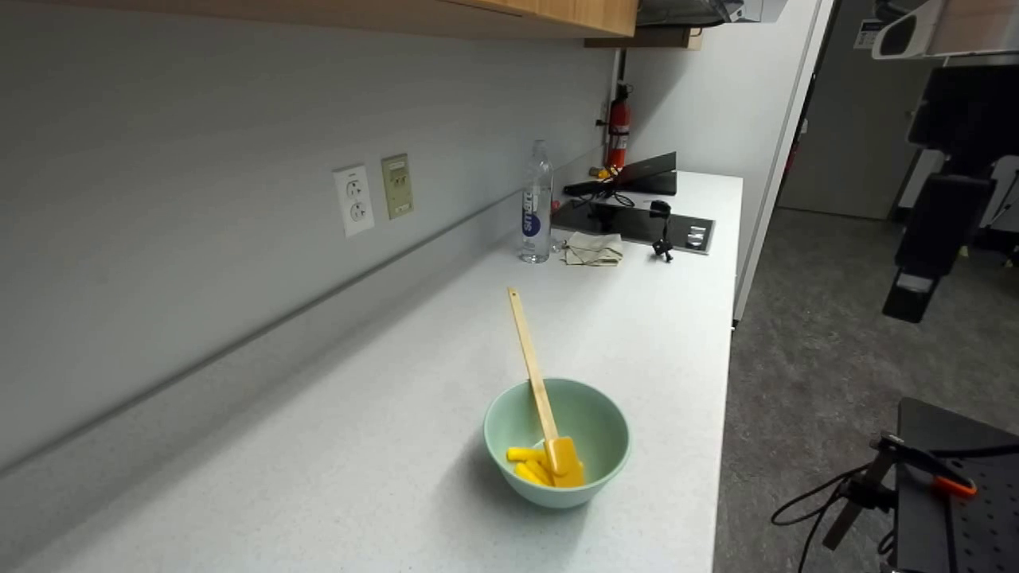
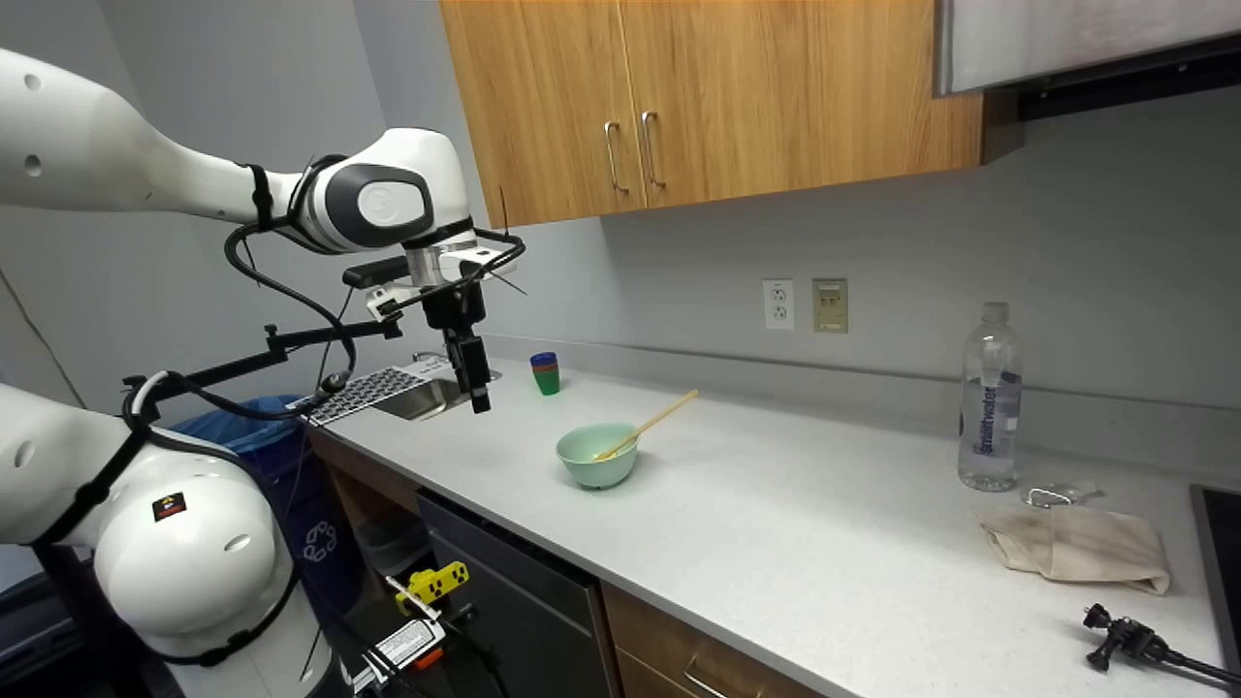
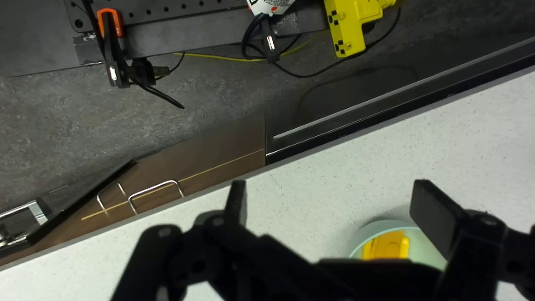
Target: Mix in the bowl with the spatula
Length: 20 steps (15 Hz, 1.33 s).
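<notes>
The pale mint-green bowl (image 1: 549, 497) stands on the white counter in both exterior views (image 2: 601, 473). Several yellow pieces (image 1: 523, 454) lie in it. The spatula (image 1: 532, 366) rests in the bowl, its yellow blade down among the pieces and its wooden handle leaning over the rim toward the water bottle. My gripper (image 3: 330, 198) is open and empty, its fingers wide apart. It hangs well above counter height, apart from the bowl, in both exterior views (image 1: 911, 298) (image 2: 477, 396). In the wrist view the bowl (image 3: 373, 229) and spatula blade (image 3: 388, 246) are partly hidden behind the gripper; the handle is hidden.
A water bottle (image 1: 536, 211) and a folded cloth (image 1: 594, 249) stand farther along the counter, before a black cooktop (image 1: 637, 227). Stacked cups (image 2: 545, 374) and a sink (image 2: 425, 399) are at the opposite end. Wooden cabinets (image 2: 776, 87) hang above the counter.
</notes>
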Motion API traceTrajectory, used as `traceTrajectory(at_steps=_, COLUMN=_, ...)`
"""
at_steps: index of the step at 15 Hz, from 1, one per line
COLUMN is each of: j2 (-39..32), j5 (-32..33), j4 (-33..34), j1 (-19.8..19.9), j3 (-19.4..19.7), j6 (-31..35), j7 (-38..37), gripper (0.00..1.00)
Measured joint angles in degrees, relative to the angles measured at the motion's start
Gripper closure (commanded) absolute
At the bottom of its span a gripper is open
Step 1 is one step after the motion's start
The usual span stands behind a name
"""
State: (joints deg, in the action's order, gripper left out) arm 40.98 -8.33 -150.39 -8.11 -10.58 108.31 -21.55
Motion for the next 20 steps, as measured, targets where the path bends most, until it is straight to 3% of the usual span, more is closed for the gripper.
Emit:
traceTrajectory(at_steps=14, j2=-2.05, j5=0.0, j4=0.53, j1=0.0, j3=-0.01, j6=0.67, j7=0.0, gripper=0.0)
traceTrajectory(at_steps=20, j2=-6.48, j5=0.0, j4=1.72, j1=0.0, j3=-0.37, j6=9.45, j7=0.0, gripper=0.0)
